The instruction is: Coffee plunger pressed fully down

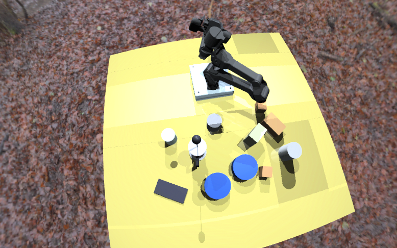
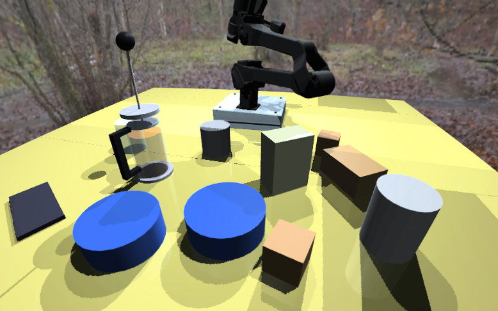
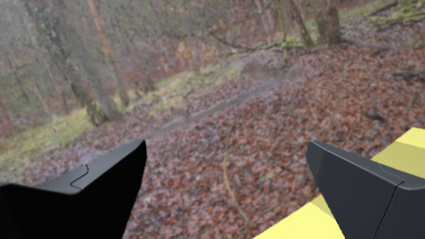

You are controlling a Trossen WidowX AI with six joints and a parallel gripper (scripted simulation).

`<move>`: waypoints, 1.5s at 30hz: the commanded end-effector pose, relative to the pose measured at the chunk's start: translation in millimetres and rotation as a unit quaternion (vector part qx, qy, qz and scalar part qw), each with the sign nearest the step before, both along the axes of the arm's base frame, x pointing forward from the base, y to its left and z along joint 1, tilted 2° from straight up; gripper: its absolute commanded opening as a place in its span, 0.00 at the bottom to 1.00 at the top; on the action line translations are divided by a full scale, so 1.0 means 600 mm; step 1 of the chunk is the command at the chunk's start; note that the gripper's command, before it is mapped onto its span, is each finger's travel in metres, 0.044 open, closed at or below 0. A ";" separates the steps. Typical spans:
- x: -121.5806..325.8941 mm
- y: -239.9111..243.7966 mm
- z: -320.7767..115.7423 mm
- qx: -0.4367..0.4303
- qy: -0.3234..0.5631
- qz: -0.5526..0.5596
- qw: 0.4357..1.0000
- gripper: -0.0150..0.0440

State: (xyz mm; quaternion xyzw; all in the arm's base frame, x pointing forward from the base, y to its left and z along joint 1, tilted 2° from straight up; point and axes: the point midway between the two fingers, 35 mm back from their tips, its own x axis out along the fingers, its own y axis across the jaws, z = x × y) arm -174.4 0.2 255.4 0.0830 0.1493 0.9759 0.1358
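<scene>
Gripper [image 3: 224,185] being held wide open, nothing between fingers, raised above far edge of yellow bench [image 1: 150,92], pointed out over leaf litter. Coffee press [image 2: 142,148] standing upright toward bench's left edge, plunger knob [image 2: 125,40] fully raised. Blue discs [image 2: 223,218] being seen near front edge.
</scene>
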 end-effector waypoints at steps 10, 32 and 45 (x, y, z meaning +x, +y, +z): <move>0.014 -0.159 0.051 0.080 -0.007 0.253 0.964 1.00; 0.409 -0.419 0.104 0.242 0.011 0.809 0.535 1.00; 0.715 -0.268 0.093 0.323 0.032 0.940 0.108 1.00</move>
